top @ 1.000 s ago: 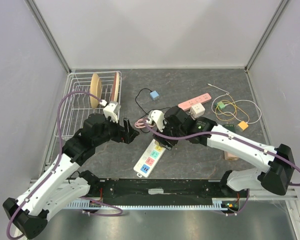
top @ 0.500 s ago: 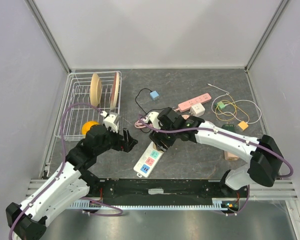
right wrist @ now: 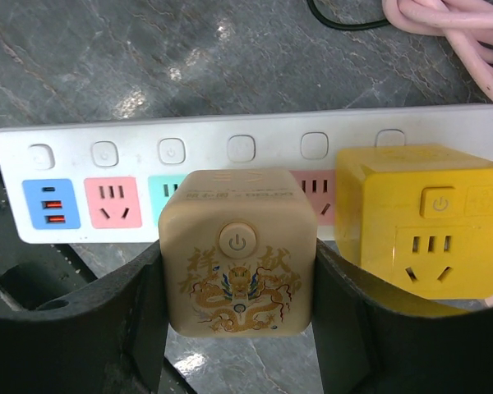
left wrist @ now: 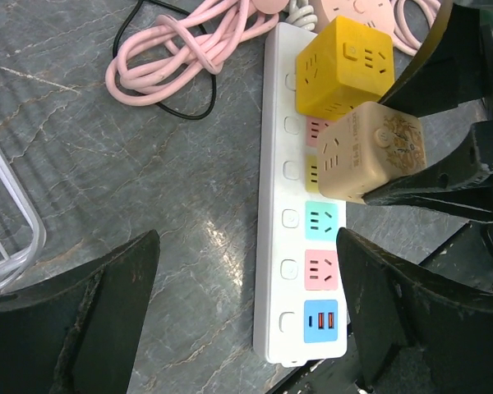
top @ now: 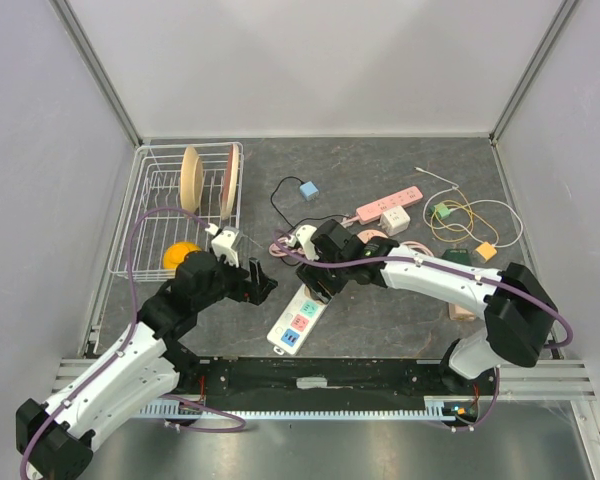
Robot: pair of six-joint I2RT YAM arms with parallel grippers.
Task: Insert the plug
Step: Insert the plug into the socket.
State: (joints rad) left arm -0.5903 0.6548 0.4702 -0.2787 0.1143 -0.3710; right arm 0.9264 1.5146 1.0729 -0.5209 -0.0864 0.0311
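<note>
Gripping beige cube adapter with right gripper, mid-frame above white power strip, lining up prongs | holding left gripper spread open, lower frame, probably to brace strip.

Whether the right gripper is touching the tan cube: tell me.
Touching. The right wrist view shows the right gripper's fingers pressed against both sides of the tan cube, with no gap.

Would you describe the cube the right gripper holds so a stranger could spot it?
Find the white power strip mid-table. Over it, the right gripper clamps a beige cube adapter; unlike the yellow cube beside it, it bears a gold dragon.
</note>
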